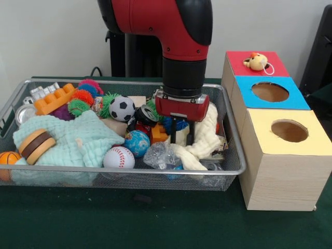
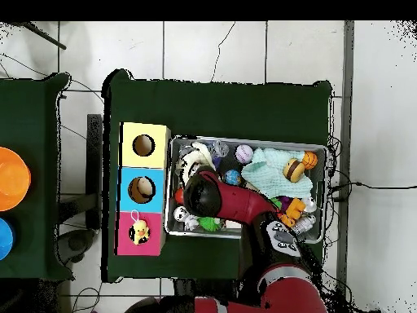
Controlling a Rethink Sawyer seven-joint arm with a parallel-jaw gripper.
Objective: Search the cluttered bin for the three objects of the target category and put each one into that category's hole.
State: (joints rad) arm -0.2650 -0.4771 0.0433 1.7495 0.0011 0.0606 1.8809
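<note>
Wire bin (image 1: 236, 155): cluttered; baseball (image 1: 119, 157) at its front rail.
Gripper (image 1: 180, 139): fingers narrowly apart, lowered among white cloth (image 1: 207, 137); tips hidden in clutter, contents unclear.
Holes: box (image 1: 280, 171) beside bin.

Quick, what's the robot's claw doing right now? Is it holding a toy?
Gripper: open, down in the wire bin right against the white cloth, holding nothing that shows.

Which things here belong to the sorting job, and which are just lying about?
Job: wire bin of mixed toys; claw, down in the bin; yellow box, blue box, red box; duck toy on the red box.
Lying about: orange dish and blue dish on the neighbouring table.
</note>
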